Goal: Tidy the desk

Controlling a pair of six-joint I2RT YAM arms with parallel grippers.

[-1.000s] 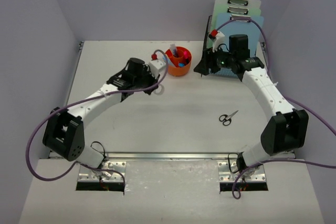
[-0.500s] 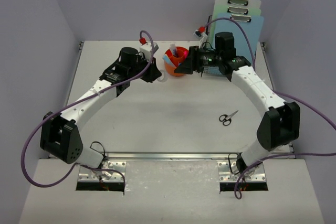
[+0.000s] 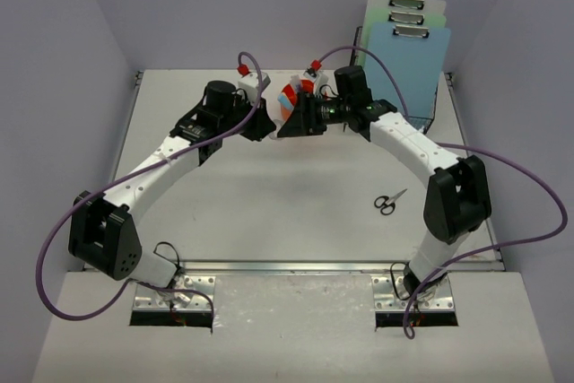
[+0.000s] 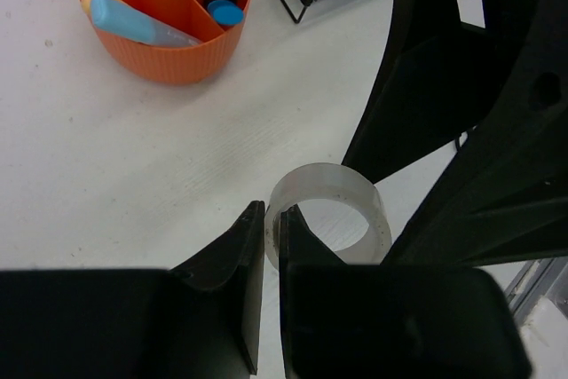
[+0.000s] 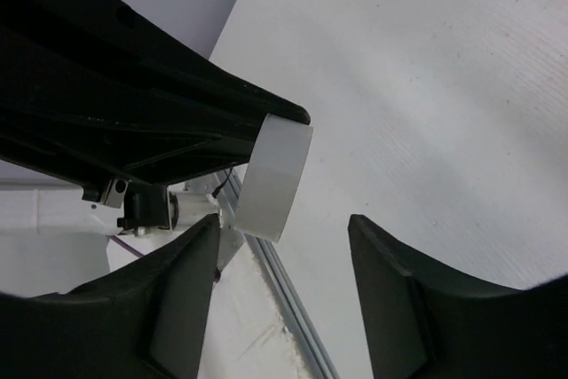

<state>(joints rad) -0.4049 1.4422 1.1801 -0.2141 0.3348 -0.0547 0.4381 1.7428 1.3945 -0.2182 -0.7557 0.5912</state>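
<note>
Translucent tape roll (image 4: 311, 185): light, stiff thin ring, smooth, likely slippery; best pinched across wall, through hole. Left end effector (image 4: 273, 219) closed on that wall, near orange pen cup (image 4: 169, 51). Right end effector (image 5: 277, 226) spread wide, jaws either side of roll, not touching. White desk surface (image 3: 296, 213): rigid, fixed, underneath everything. Top view: roll hidden between arms, cup half covered. Roll clears surface.

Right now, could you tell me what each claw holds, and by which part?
The left claw pinches the tape roll by its wall, one finger inside the ring. The right claw is open, holding nothing.
</note>
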